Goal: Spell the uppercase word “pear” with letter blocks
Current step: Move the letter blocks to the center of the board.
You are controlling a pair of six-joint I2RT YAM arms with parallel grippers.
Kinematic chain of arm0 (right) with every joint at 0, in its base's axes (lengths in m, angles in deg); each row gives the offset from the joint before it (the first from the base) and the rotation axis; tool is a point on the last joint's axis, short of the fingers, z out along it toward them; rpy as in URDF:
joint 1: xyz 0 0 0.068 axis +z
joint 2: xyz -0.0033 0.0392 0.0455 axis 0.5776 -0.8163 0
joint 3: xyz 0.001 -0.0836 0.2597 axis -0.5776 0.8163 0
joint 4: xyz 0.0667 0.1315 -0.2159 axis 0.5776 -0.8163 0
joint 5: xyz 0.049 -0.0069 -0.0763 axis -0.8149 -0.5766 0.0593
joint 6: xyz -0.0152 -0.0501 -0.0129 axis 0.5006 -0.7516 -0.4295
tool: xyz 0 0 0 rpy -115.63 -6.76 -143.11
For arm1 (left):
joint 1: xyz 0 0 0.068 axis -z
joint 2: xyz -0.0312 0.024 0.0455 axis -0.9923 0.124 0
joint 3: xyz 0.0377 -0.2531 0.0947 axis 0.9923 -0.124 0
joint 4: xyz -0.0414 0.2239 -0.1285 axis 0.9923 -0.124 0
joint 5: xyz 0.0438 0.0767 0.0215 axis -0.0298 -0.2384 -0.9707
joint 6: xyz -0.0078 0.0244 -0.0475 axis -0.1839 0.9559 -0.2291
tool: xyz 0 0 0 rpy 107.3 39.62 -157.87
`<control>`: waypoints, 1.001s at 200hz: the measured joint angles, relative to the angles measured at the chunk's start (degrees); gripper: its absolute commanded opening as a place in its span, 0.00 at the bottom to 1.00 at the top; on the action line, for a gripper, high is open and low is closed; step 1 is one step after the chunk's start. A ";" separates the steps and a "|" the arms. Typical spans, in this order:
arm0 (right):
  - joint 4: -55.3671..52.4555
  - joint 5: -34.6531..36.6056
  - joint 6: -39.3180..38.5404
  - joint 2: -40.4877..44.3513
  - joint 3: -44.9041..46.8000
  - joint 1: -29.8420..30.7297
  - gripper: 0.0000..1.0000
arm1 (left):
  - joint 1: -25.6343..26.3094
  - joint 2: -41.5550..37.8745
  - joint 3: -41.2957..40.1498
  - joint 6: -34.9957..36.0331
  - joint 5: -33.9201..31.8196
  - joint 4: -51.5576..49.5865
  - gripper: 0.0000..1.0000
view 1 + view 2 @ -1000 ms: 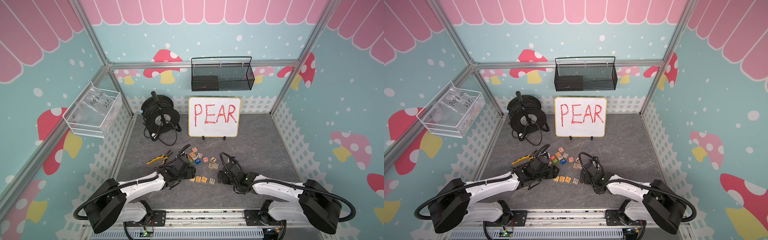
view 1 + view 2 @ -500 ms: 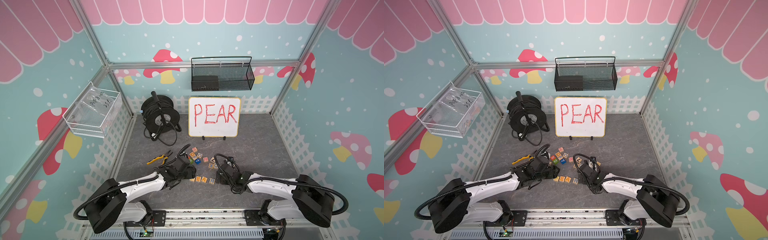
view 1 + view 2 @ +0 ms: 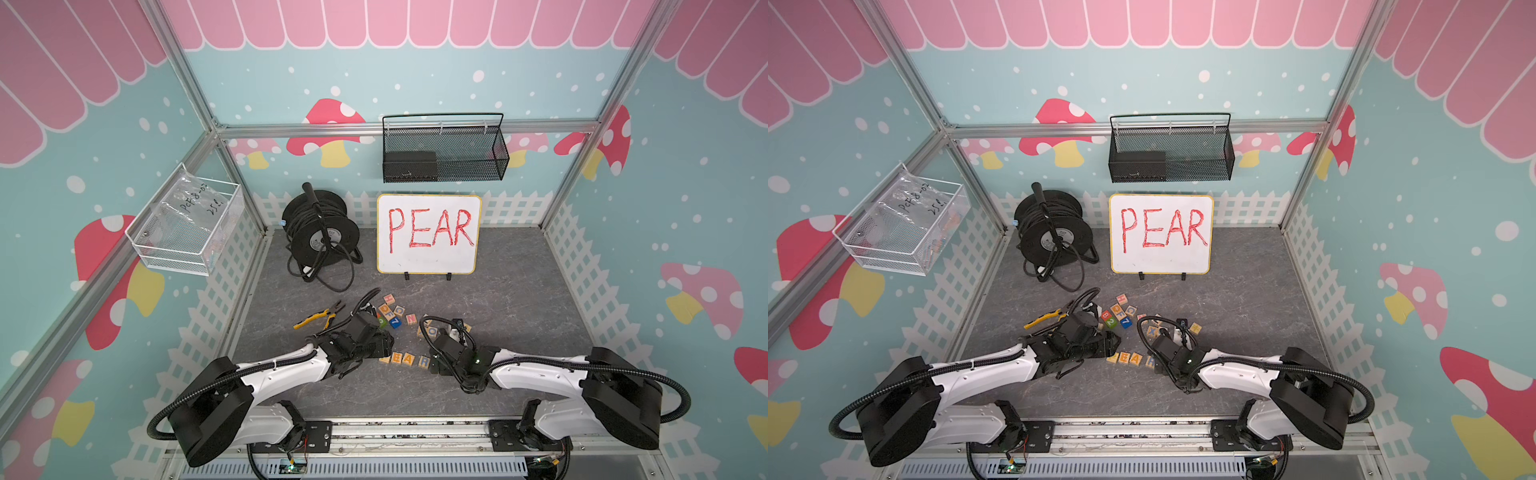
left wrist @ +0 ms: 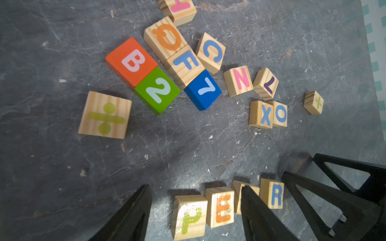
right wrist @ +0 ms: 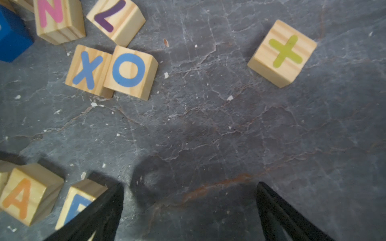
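- Left wrist view: the left gripper [image 4: 196, 187] has its fingers spread, straddling the P block [image 4: 189, 217] and the E block [image 4: 221, 206]. A strip of table [image 4: 163, 158] shows between one finger and the P, so nothing is pinched.
- Same view: the other finger [image 4: 257, 210] stands in front of the A block [image 4: 237, 196] and covers most of it; contact cannot be told. The R block [image 4: 273, 194] sits just past it, so the row reads P-E-A-R.
- Right wrist view: the right gripper [image 5: 190, 184] has its fingers wide apart over bare table, holding nothing. One finger crosses the R's face; touching or not is unclear. The orange A reads whole here.
- Both top views: the row lies near the front edge, between the two grippers. The fingertips are hidden under the wrists, and the P is hard to read.
- Only the top views show the whiteboard [image 3: 428, 232] marked PEAR at the back, with the loose blocks [image 3: 392, 311] between it and the row.
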 measured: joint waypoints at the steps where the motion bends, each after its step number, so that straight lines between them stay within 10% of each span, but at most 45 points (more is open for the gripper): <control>1: -0.07 0.07 0.04 -0.07 -0.07 0.07 1.00 | 0.00 0.00 -0.02 0.00 0.00 0.00 0.71; 200: -2.19 2.12 1.46 -4.13 -3.21 1.73 1.00 | -0.48 1.18 -4.66 -3.61 4.52 4.48 0.71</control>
